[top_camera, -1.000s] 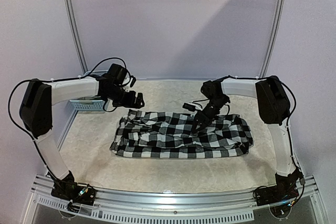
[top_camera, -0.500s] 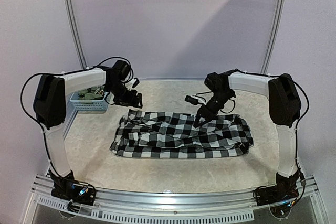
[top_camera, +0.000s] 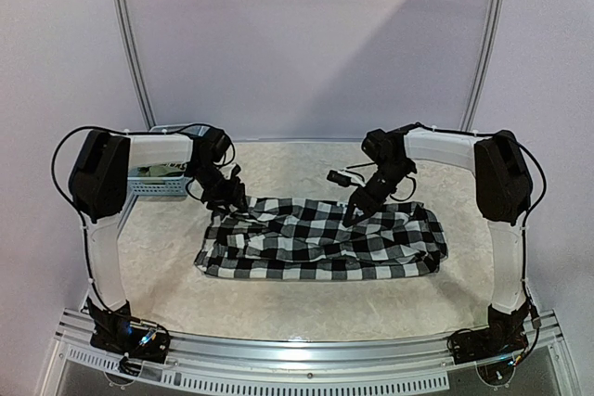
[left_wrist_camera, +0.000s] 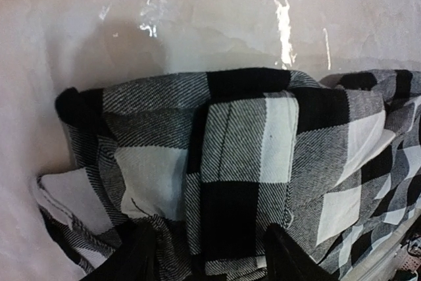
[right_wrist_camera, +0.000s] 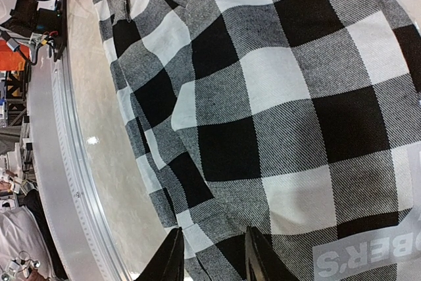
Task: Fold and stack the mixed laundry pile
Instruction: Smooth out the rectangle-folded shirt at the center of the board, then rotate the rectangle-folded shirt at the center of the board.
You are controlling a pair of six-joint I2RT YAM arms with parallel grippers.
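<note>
The black-and-white checked shirt (top_camera: 325,240) lies spread flat across the middle of the table, wider than it is deep. My left gripper (top_camera: 237,203) is down at its far left corner. In the left wrist view its two fingers stand well apart, astride a raised fold of the shirt (left_wrist_camera: 243,143), so the left gripper (left_wrist_camera: 210,228) reads as open. My right gripper (top_camera: 353,214) is above the shirt's far edge, right of centre. Its tips are a little apart over flat checked cloth (right_wrist_camera: 276,83), and the right gripper (right_wrist_camera: 214,229) pinches nothing that I can see.
A light blue lattice basket (top_camera: 153,183) stands at the back left, partly behind my left arm; its contents are too small to make out. Bare marbled table (top_camera: 297,308) lies in front of the shirt, ending at a metal rail (top_camera: 297,354).
My left arm has come almost straight down onto the shirt's far left corner, and its jaws have narrowed. The right gripper has risen a little. The shirt lies as before.
</note>
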